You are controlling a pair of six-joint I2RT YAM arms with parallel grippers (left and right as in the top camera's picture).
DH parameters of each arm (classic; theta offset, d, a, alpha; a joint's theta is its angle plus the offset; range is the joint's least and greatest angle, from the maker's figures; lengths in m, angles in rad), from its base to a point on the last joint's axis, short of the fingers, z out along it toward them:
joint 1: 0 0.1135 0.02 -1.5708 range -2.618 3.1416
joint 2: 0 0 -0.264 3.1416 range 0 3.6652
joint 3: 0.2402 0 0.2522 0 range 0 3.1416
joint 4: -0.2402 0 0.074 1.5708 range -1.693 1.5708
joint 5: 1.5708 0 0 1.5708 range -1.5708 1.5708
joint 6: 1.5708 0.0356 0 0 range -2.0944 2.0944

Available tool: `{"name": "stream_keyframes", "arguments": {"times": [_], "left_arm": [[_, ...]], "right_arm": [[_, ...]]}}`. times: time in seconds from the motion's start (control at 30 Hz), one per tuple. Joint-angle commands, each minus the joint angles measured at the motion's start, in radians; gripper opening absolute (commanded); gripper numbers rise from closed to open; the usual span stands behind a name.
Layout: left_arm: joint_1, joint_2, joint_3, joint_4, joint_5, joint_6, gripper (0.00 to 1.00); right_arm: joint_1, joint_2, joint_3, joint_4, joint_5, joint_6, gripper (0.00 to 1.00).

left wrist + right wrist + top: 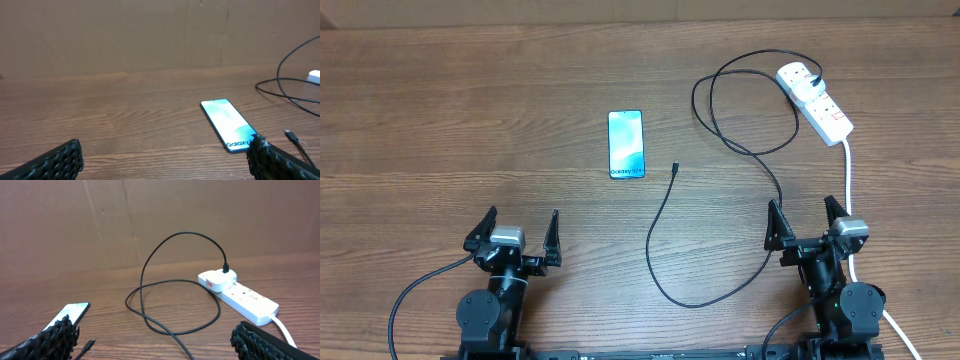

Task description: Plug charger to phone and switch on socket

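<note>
The phone (626, 144) lies flat at the table's middle, its blue-cyan screen up and dark text at its near edge; it also shows in the left wrist view (227, 123) and the right wrist view (68, 315). The black charger cable (665, 230) loops from the white plug in the socket (816, 102) down and round to its connector tip (675, 167), which lies just right of the phone. The socket also shows in the right wrist view (240, 294). My left gripper (517, 234) is open and empty, near the front left. My right gripper (807, 222) is open and empty, front right.
The socket's thick white lead (849, 180) runs from the strip down past my right arm to the table's front right. A brown cardboard wall (160, 220) stands behind the table.
</note>
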Motion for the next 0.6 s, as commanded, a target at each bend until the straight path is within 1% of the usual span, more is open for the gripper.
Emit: {"name": "stream_keyframes", "arguments": {"times": [0.0, 0.07, 0.13, 0.2, 0.23, 0.43, 0.57], "left_arm": [[0.003, -0.011, -0.004, 0.003, 0.044, -0.061, 1.0], [0.003, -0.011, -0.004, 0.003, 0.044, -0.111, 1.0], [0.003, -0.011, -0.004, 0.026, 0.045, -0.187, 1.0], [0.003, -0.011, -0.004, 0.069, 0.045, -0.249, 1.0], [0.003, -0.011, -0.004, 0.093, 0.049, -0.262, 1.0], [0.004, -0.011, -0.001, 0.262, 0.134, -0.267, 1.0], [0.004, -0.011, 0.024, 0.286, 0.146, -0.266, 1.0]], "right_arm": [[-0.001, -0.011, -0.01, 0.004, 0.008, -0.005, 1.0], [-0.001, -0.011, -0.01, 0.004, 0.008, -0.005, 1.0], [-0.001, -0.011, -0.01, 0.004, 0.008, -0.005, 1.0], [-0.001, -0.011, -0.01, 0.004, 0.008, -0.005, 1.0], [-0.001, -0.011, -0.01, 0.004, 0.008, -0.005, 1.0], [-0.001, -0.011, -0.01, 0.004, 0.008, -0.005, 1.0], [-0.001, -0.011, -0.01, 0.004, 0.008, -0.005, 1.0]]}}
